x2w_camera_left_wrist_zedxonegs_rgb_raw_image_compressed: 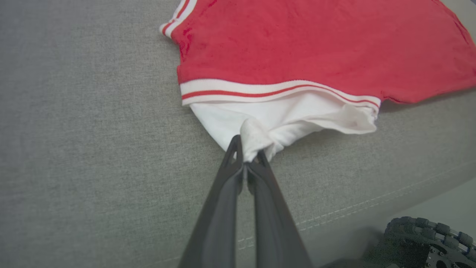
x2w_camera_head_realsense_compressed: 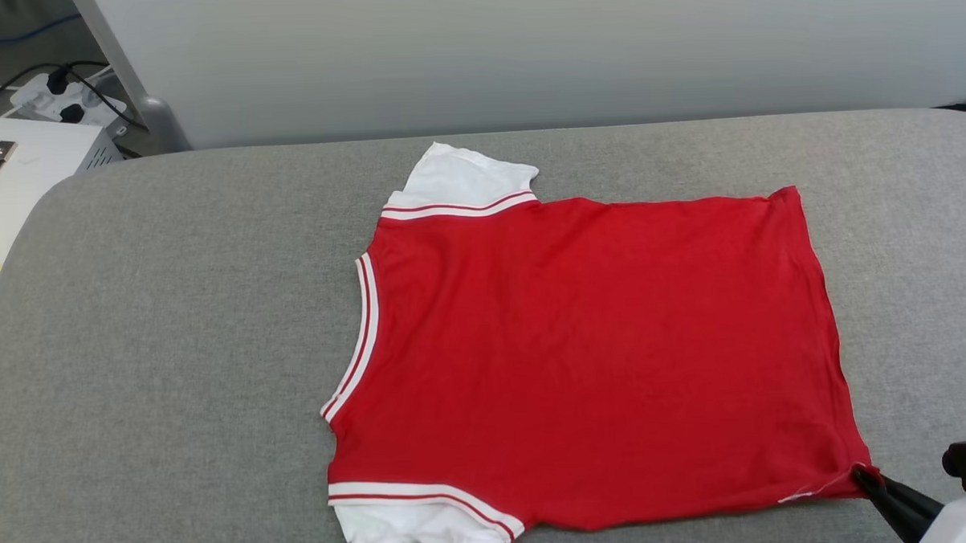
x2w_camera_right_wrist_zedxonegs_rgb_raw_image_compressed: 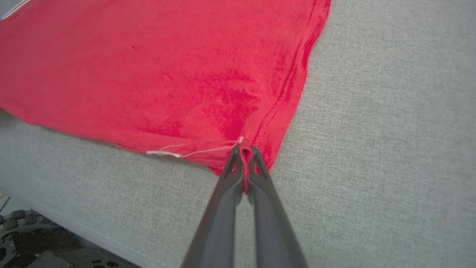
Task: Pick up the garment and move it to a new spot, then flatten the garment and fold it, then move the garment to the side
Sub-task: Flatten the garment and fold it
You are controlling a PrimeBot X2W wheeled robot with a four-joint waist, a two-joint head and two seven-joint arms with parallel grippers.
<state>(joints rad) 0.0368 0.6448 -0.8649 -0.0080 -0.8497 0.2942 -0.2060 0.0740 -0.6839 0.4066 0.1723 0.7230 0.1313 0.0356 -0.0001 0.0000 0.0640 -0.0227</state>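
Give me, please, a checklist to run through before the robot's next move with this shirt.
1. Left gripper shut on the near white sleeve: ok.
2. Right gripper shut on the red hem corner: ok.
3. Sports shirt body flat on the grey cushion: ok.
4. Near sleeve smooth: not ok, bunched at the grip.
5. Far sleeve spread out: ok.
6. Numerals side up or down: cannot tell.
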